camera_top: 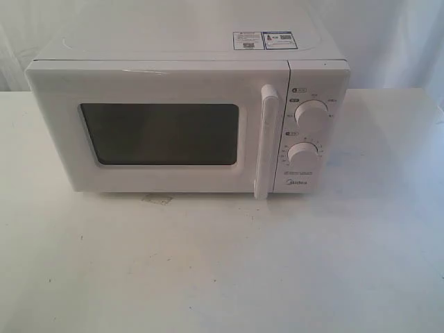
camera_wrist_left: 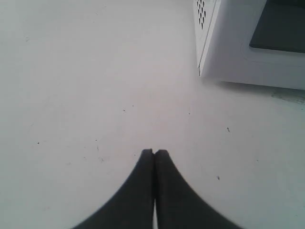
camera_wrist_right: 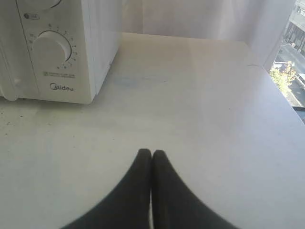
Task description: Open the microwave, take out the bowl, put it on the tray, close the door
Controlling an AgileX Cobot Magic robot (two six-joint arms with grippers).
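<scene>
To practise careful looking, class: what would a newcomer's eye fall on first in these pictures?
The boxy white countertop microwave dominates, standing in the middle of the pale white table, its door shut, with a dark rectangular window and a tall white bar handle. Two round white dials sit stacked right of the handle. In the wrist views the black left hand and black right hand are each closed and empty above bare tabletop.
</scene>
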